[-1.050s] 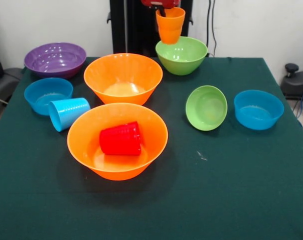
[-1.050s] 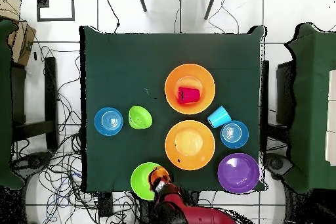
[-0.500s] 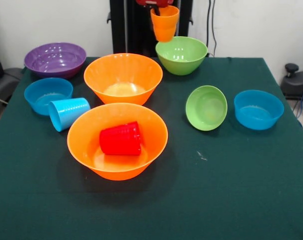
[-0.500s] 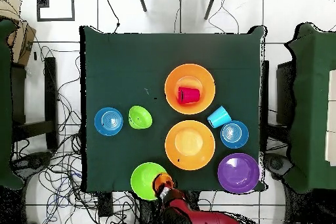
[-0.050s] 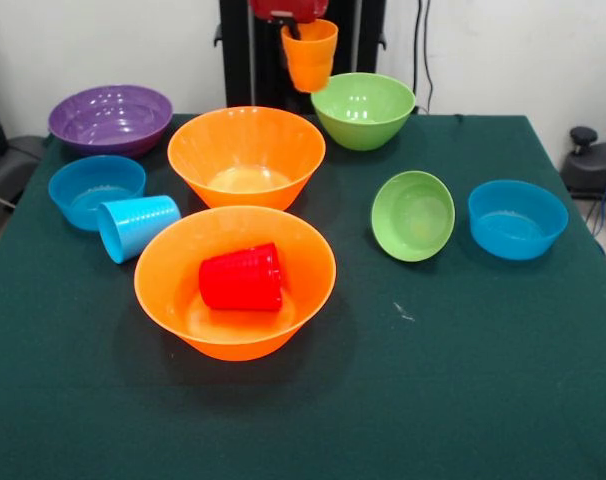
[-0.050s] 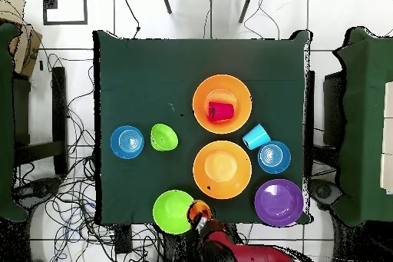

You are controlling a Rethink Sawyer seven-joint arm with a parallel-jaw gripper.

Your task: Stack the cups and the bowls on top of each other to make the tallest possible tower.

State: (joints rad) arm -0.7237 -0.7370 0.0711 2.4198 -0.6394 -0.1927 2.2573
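Orange cup (image 5: 310, 55) pinched by end effector (image 5: 295, 28), fingers mostly cropped, lifted beside large green bowl (image 5: 363, 110)

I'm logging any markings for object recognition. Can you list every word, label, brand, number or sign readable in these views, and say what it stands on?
None can be read in either view.
The orange cup held by the gripper, the red cup and the light blue cup look plain.
The bowls, such as the large green bowl and purple bowl, show no print.
The green table cloth bears only a small pale speck, not text.
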